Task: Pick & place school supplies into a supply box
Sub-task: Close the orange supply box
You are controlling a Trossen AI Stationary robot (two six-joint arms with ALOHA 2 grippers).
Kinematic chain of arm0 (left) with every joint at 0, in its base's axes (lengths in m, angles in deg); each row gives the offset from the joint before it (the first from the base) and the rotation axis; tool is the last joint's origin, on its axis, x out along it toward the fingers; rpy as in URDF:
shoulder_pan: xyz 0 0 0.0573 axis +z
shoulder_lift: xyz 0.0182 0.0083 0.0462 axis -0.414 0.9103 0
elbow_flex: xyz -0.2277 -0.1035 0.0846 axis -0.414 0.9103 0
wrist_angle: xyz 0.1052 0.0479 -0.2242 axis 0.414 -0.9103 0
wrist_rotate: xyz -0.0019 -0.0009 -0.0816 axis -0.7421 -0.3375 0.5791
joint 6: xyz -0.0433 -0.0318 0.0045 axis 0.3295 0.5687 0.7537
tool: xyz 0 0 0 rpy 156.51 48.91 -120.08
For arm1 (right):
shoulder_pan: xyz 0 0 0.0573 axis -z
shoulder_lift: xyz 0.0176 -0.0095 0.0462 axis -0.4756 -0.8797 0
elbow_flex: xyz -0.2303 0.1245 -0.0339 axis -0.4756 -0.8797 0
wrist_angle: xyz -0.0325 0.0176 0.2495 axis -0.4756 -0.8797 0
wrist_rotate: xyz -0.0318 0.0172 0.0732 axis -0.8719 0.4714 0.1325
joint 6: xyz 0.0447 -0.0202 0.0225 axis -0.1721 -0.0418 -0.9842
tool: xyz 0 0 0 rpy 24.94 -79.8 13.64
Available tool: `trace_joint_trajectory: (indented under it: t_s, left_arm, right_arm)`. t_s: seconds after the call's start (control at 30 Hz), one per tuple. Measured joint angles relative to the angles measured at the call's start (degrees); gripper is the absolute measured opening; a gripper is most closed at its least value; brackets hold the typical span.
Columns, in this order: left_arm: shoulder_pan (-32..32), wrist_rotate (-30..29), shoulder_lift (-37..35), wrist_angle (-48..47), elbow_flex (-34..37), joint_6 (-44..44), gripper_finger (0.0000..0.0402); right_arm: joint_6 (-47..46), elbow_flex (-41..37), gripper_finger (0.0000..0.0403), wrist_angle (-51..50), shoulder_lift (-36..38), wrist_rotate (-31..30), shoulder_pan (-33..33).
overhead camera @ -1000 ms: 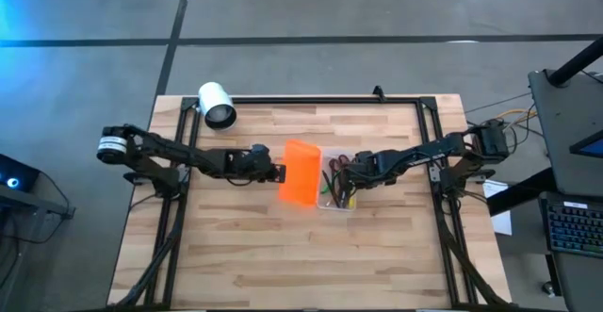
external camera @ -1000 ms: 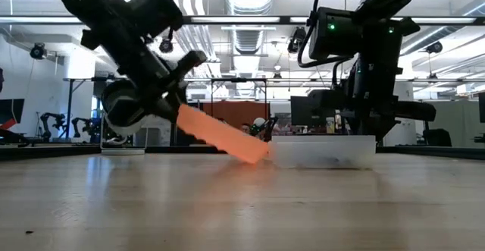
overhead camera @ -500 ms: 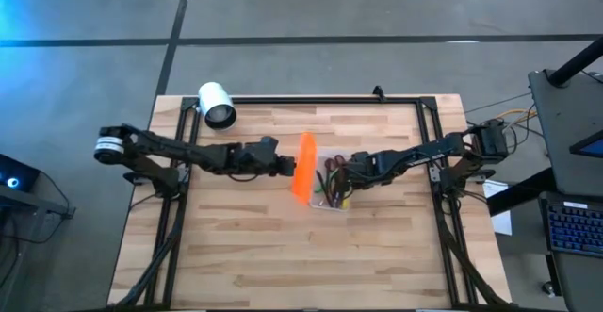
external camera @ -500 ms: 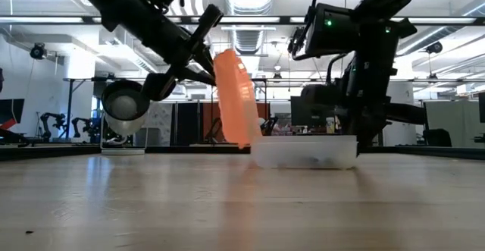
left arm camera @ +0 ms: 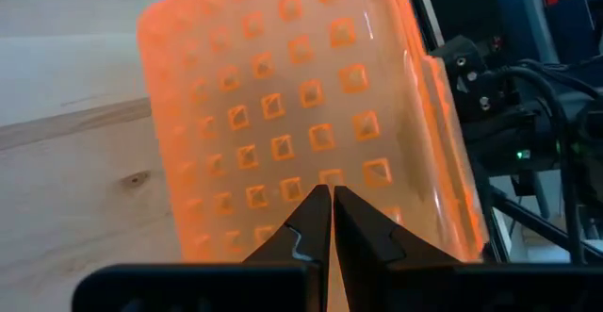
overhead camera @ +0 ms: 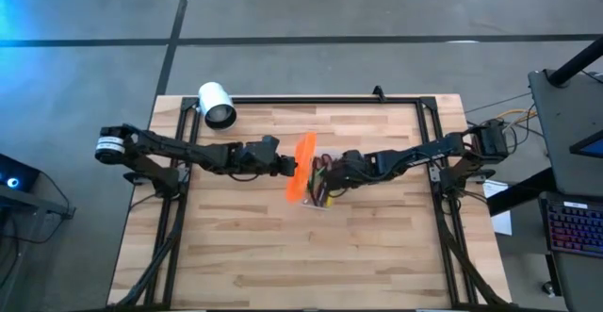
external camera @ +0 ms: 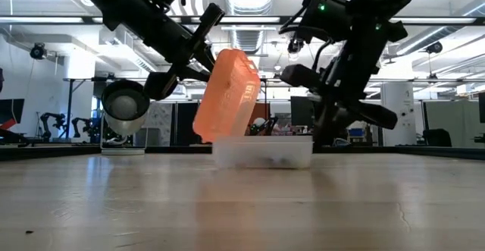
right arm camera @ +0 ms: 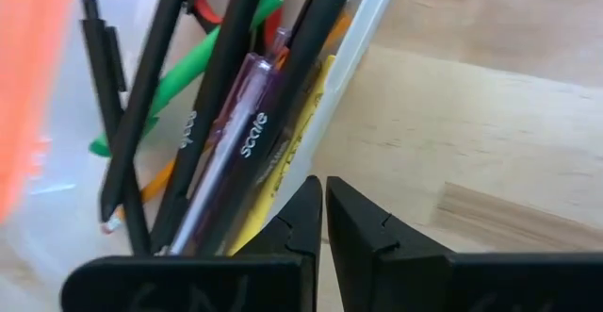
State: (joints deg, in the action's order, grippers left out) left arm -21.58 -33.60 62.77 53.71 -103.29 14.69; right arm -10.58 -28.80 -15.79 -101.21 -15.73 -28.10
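High view: small clear plastic tray (overhead camera: 318, 191) sits mid-table on the wooden table (overhead camera: 283, 255), its bright orange plastic lid (overhead camera: 301, 168) standing up on edge along the tray's left side — not yet down.
Low view: orange lid (external camera: 227, 95) tilts over the tray (external camera: 263, 152), leaning toward the tray, hinge side low.
Supplies: thin pens and pencils (right arm camera: 226, 114) — black, green, purple, yellow, orange — lie packed in the tray; a red loop, likely the scissors' handle (right arm camera: 203, 6), shows among them. No loose supplies visible on the table.
Left gripper (overhead camera: 285, 168): at the lid's outer face, fingers (left arm camera: 311, 220) pinched almost together with their tips against the orange lid (left arm camera: 301, 114); pushing, by the look of it, not gripping.
Right gripper (overhead camera: 332, 174): over the tray's right side, fingers (right arm camera: 301, 213) nearly closed, holding nothing, tips at the tray's outer wall beside the pens.
Other: white cylinder (overhead camera: 217, 105) at the table's far-left corner, well apart from the work.
Progress: packing appears done — what remains is closing the lid flat onto the tray, then clearing both arms.
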Motion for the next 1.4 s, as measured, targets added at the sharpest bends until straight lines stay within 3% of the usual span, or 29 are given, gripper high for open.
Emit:
trace_joint_trajectory:
  t_s: [0.3,0.6,0.73,1.17,1.4]
  left_arm:
    - [-0.02,0.0,0.0,0.17,0.11,-0.7,0.0002]
    - [-0.02,0.0,0.02,-0.92,0.79,-1.43,0.0002]
    - [-0.02,0.24,0.29,-0.4,0.83,-1.92,0.0002]
    - [-0.81,7.72,13.1,4.78,-2.23,-2.33,0.0002]
    - [-0.74,9.09,14.82,3.18,-2.29,-2.34,0.0002]
  right_arm:
    - [-0.3,0.02,0.0013,8.68,-0.96,0.22,-0.35]
    - [-3.89,0.03,0.0013,-2.25,0.35,-1.52,-1.84]
    - [-4.09,0.02,0.0013,1.07,0.66,-1.26,-1.94]
    - [-5.88,0.04,0.0013,8.41,-0.92,-1.69,-1.9]
    - [-5.22,0.12,0.0013,10.64,-3.22,-1.77,-1.34]
